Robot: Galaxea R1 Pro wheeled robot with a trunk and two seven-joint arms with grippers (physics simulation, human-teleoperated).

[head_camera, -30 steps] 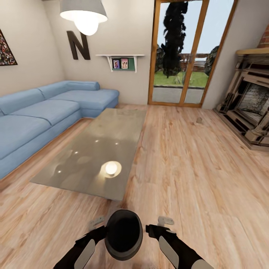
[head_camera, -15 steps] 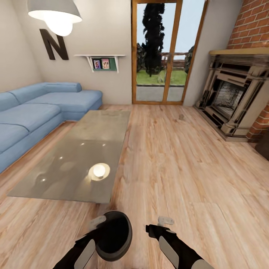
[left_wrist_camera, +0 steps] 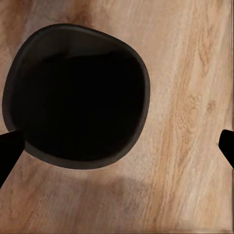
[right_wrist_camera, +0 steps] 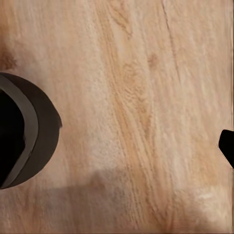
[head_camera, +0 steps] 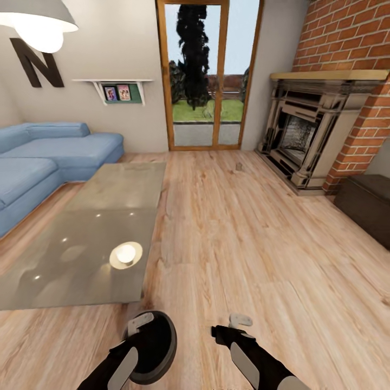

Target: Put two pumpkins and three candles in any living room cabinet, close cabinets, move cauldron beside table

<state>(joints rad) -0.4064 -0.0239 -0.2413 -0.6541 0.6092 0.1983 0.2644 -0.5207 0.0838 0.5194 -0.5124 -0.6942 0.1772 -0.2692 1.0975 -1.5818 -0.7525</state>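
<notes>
two hands (head_camera: pixel 142 323) (head_camera: pixel 226 325) hang spread and empty over the floor (head_camera: pixel 260 260), the left above the cauldron (head_camera: pixel 153 346), which sits just off the tabletop's (head_camera: pixel 81 254) near right corner; we should leave it there, lift straight up and avoid nudging its rim

Wood plank floor (head_camera: pixel 260 244) spans the room. Blue sectional sofa (head_camera: pixel 49 157) at far left against the wall. Above it a dark letter N (head_camera: pixel 37 64), a white wall shelf (head_camera: pixel 114 89) holding framed pictures, and a lit pendant lamp (head_camera: pixel 35 24). Wood-framed glass door (head_camera: pixel 208 76) on the far wall shows garden outside. Ornate fireplace (head_camera: pixel 311 130) at right, set in a brick wall (head_camera: pixel 352 38).
</notes>
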